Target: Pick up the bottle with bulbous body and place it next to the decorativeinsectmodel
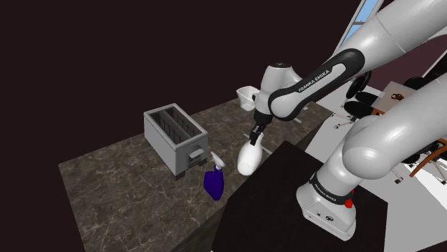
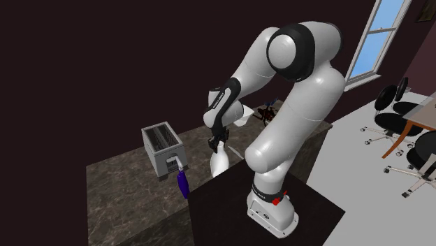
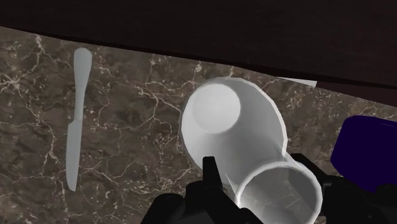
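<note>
Two black fingers of the gripper (image 1: 256, 133) clamp the neck of the white bulbous bottle (image 1: 248, 159), which hangs upright beside the stand's edge. Whether its base touches the dark veined marble counter (image 1: 114, 187), I cannot tell. From the wrist view, the bottle's open mouth shows veined grey inside. Just beside it stands a deep blue spray bottle (image 1: 213, 183), and beyond that a grey box-shaped toaster (image 1: 175, 139) with its slots facing up. A pale flat knife (image 3: 76, 118) lies on the marble. The small dark reddish insect model (image 2: 266, 112) sits well apart, behind the arm.
</note>
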Controlling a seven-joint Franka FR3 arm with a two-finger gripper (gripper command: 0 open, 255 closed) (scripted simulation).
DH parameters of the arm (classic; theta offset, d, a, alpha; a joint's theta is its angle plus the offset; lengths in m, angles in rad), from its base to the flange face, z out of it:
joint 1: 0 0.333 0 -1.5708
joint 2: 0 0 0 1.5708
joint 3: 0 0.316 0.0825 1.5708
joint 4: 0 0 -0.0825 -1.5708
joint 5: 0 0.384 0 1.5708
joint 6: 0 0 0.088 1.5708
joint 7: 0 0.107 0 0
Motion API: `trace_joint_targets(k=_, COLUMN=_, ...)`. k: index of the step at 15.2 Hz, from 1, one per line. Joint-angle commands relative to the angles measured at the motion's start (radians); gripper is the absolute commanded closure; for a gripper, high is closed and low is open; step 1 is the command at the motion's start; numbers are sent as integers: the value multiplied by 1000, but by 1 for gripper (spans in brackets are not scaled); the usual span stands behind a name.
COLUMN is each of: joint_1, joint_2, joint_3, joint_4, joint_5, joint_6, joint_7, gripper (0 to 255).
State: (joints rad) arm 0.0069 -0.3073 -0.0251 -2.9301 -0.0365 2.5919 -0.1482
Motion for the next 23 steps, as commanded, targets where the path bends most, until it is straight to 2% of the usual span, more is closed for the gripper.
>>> trace_joint_targets(k=1, joint_1=0, joint_2=0, joint_3=0, joint_4=0, joint_5=0, joint_6=0, joint_7=0, gripper=255)
trace_joint_targets(k=6, joint_1=0, joint_2=0, joint_3=0, joint_4=0, joint_5=0, joint_6=0, joint_7=0, gripper=255)
trace_joint_targets(k=23, joint_1=2, joint_2=-259, joint_3=2, joint_4=83, joint_5=6, joint_6=-343, joint_7=-5, gripper=255)
